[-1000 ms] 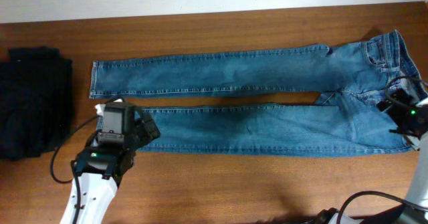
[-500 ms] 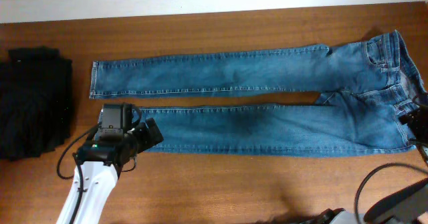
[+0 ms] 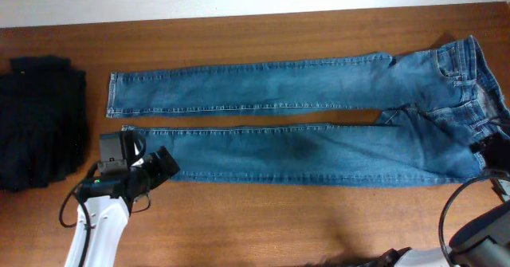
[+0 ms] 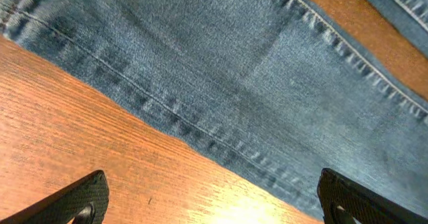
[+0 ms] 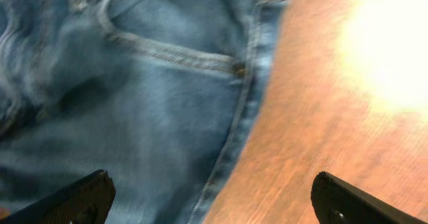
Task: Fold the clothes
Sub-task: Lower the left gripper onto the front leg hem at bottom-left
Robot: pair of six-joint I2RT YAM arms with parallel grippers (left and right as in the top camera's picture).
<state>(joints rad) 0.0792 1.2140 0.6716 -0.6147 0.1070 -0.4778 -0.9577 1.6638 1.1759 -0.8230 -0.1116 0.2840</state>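
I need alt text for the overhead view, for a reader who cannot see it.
Blue jeans lie flat across a table, legs pointing left, waistband at the right. The left gripper hangs over the near leg's lower edge, the right gripper by the waistband; a black garment pile sits far left.

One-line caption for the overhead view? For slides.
Jeans spread flat on the wooden table, legs parallel; left gripper open near the cuff, right gripper open at the waistband.

Jeans (image 5: 147, 117) blurry in right wrist view
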